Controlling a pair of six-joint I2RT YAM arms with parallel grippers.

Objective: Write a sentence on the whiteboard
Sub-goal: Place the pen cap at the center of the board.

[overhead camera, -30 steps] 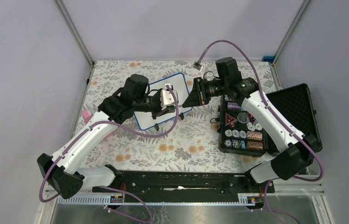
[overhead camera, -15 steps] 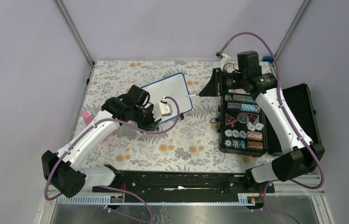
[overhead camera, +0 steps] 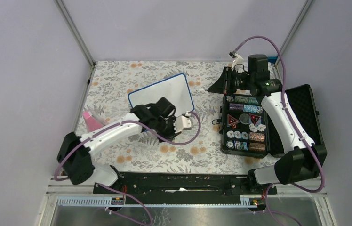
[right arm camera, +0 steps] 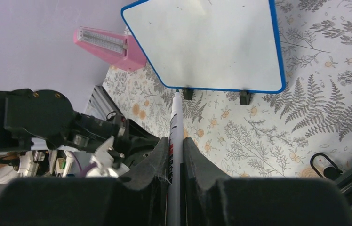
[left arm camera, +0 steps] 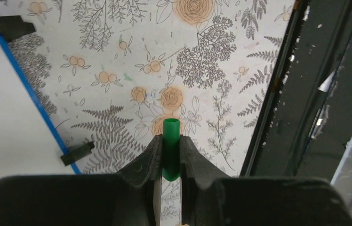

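1. Currently, the left pincer [left arm camera: 171, 143] is narrowed onto a green cap [left arm camera: 171, 132]. Both jaws press its sides, and its open end projects past the fingertips.
2. Position of the left pincer: above the floral worktop [left arm camera: 202, 61], near the footed edge of the whiteboard [left arm camera: 4, 113] and apart from it. Two black feet show to its left. A black rail [left arm camera: 301, 84] runs along the right of that view.
3. The right pincer [right arm camera: 176, 141] is clamped on a marker [right arm camera: 175, 117]. The slim pale barrel runs out between the jaws, tip foremost.
4. Orientation of the marker: the tip points toward the footed edge of the whiteboard. In the top view, the right pincer sits off the board's right side, apart from it, over the far end of the black case [overhead camera: 301, 106].
5. Location of the whiteboard: it rests on the worktop, left of centre toward the far side, turned askew. Its blue frame has rounded corners, and two black feet sit on the near long edge. The glossy white face shows a few tiny dark specks. Whether it lies flat or is propped cannot be told.
6. Surrounding items: the foam-lined case stands open at the right of the worktop, with rows of small round pieces in its tray. A pink wedge-shaped object [overhead camera: 90, 121] lies at the left edge, by the wall.
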